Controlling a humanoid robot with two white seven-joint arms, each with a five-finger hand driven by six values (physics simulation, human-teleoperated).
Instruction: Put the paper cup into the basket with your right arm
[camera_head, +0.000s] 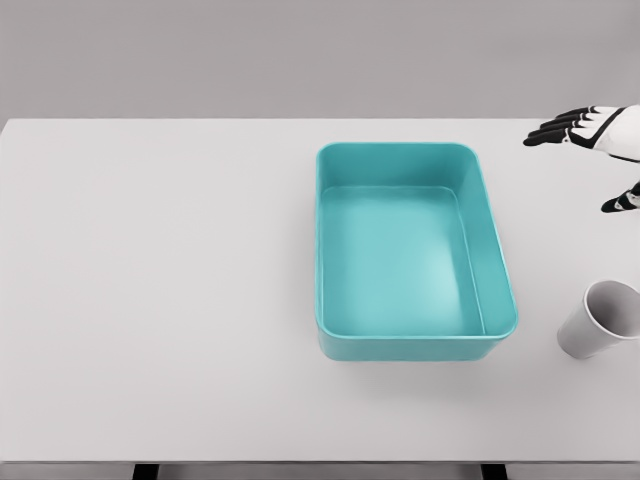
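A humanoid robot's right hand (600, 140) shows black fingers (556, 131) with white segment bands; behind the fingers, the palm casing is white.

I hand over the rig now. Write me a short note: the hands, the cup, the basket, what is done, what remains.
Right hand: fingers spread, holding nothing, at the far right edge above the table. Left hand: not in view.
Paper cup: on the table right of the basket, untouched, partly cut by the picture's edge.
Basket: teal, mid-table, nothing inside.
Done: nothing yet.
Left: grasp the cup and put it in the basket.
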